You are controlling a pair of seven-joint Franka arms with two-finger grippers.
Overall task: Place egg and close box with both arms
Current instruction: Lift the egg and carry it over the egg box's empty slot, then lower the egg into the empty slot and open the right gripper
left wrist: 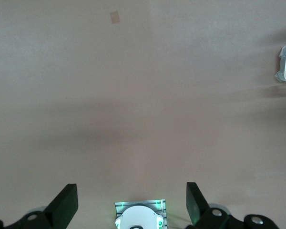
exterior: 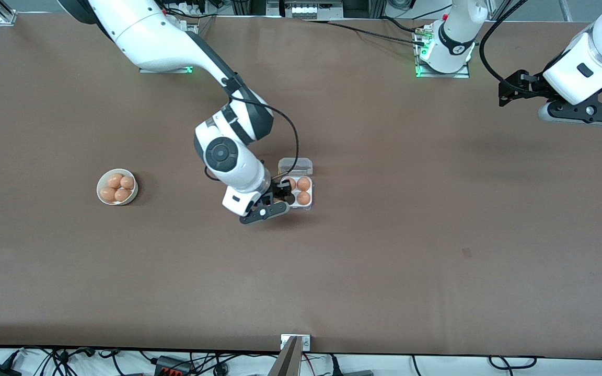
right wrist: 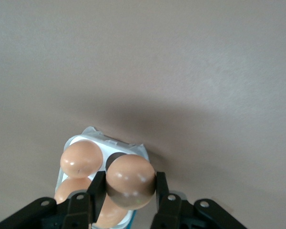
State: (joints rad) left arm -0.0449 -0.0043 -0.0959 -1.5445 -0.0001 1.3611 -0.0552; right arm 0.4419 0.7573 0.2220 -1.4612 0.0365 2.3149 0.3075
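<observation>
- Egg (right wrist: pixel 130 187) sits pinched between the fingers of the right gripper (exterior: pixel 280 199), held just over the box (exterior: pixel 298 189), which rests near the middle of the counter (exterior: pixel 384 250).
- The box already holds three eggs as far as the views show; its clear lid (exterior: pixel 295 166) lies folded back, on the side toward the robots' bases.
- The one free cell appears to be the one under the gripper, at the corner of the box toward the right arm's end and nearer the front camera; the arm hides it in the front view, so I cannot confirm it is empty.
- To do this step well, I judge the egg should be centred over that cell and lowered straight down, so it does not knock the neighbouring eggs, which sit very close in the right wrist view.
- Release should come only once the egg rests in the cell; letting go early risks a crack or a roll out of the box.
- The box is light and could slide if nudged sideways, so a slow descent seems wise.
- The left gripper (left wrist: pixel 132 202) waits with fingers spread, high over the counter's corner near its own base, well apart from the box.
- A white bowl (exterior: pixel 117 187) with more eggs stands toward the right arm's end of the counter.
</observation>
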